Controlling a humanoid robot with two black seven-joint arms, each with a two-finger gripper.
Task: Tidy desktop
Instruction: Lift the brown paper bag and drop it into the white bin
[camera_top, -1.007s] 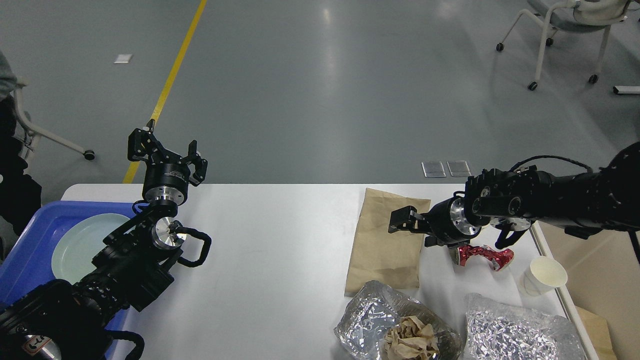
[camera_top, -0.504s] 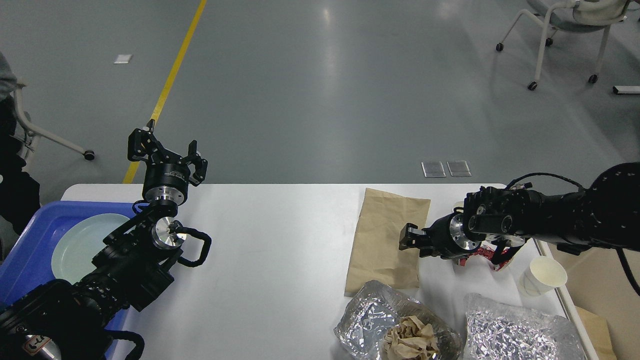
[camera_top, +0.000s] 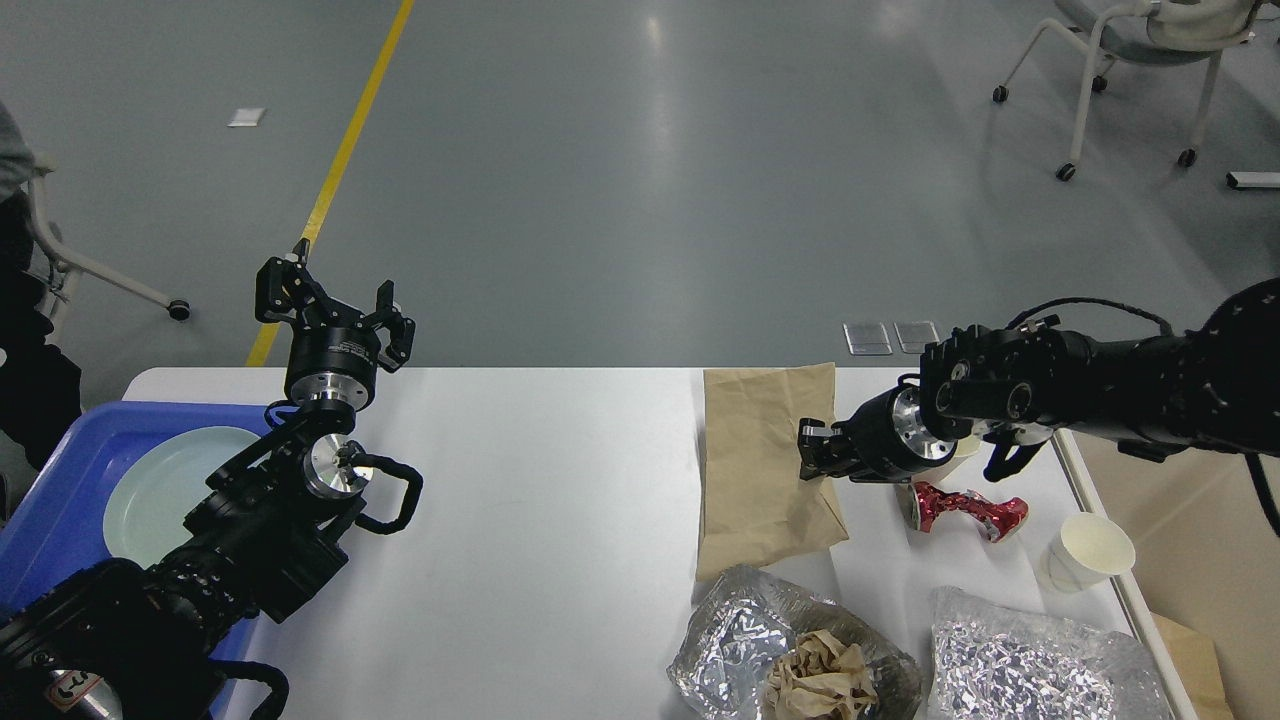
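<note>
Your right gripper (camera_top: 812, 452) is clamped on the brown paper bag's (camera_top: 760, 460) right edge, near the desktop's (camera_top: 540, 500) far right corner. Your left gripper (camera_top: 335, 305) hangs spread and empty above the far left edge — beside the blue tray (camera_top: 60, 500).

The floor (camera_top: 640, 180) is smooth grey and a little glossy, and it fills the whole upper part of the view. A yellow line (camera_top: 335, 170) is painted on it and runs diagonally, from the top edge down towards the left. Left of this line lies a small pale rectangle (camera_top: 246, 117), flat on the floor. Far to the right of the line, two small metal plates (camera_top: 892, 337) sit side by side in the floor. Further right of the line, at the top corner, stands a white chair on castors (camera_top: 1130, 60). Left of the line, another chair leg with a castor (camera_top: 110, 280) shows. Soft light reflections (camera_top: 655, 40) shine right of the line.
</note>
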